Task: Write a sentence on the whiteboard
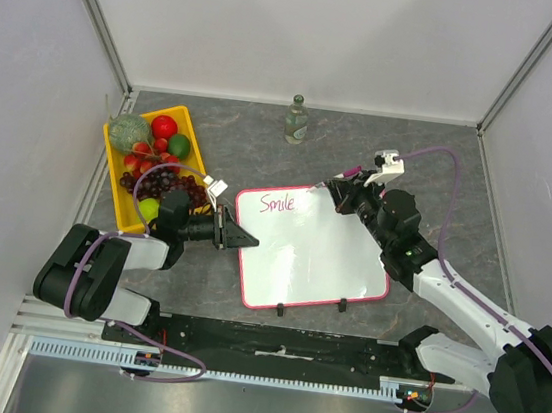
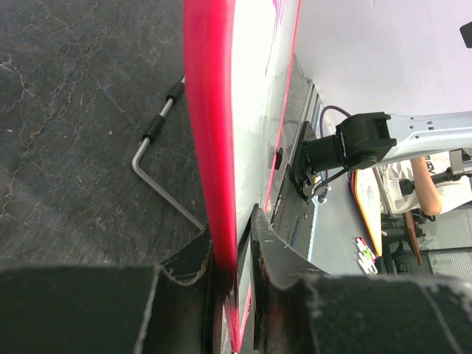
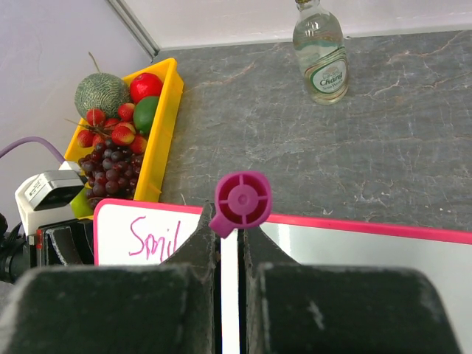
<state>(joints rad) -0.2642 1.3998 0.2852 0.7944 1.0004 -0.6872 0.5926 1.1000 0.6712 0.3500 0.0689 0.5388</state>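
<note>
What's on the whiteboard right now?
One pink word, "Smile", near the far-left corner of the whiteboard; the rest of its face looks blank. In the right wrist view, the right gripper, shut on the marker, hides the word's end.

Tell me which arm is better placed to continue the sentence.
Right. The right gripper holds the pink marker beside "Smile" on the whiteboard; the left gripper is clamped on the board's left edge, steadying it.

Left arm (image 1: pixel 87 269): black rounded joints, purple cable (image 1: pixel 72 282). Right arm (image 1: pixel 456 299): black joints, light grey links, purple cable (image 1: pixel 453 160), white camera block (image 1: pixel 390 162). Left gripper (image 2: pixel 236 247), right gripper (image 3: pixel 229 247): black, scuffed edges.
</note>
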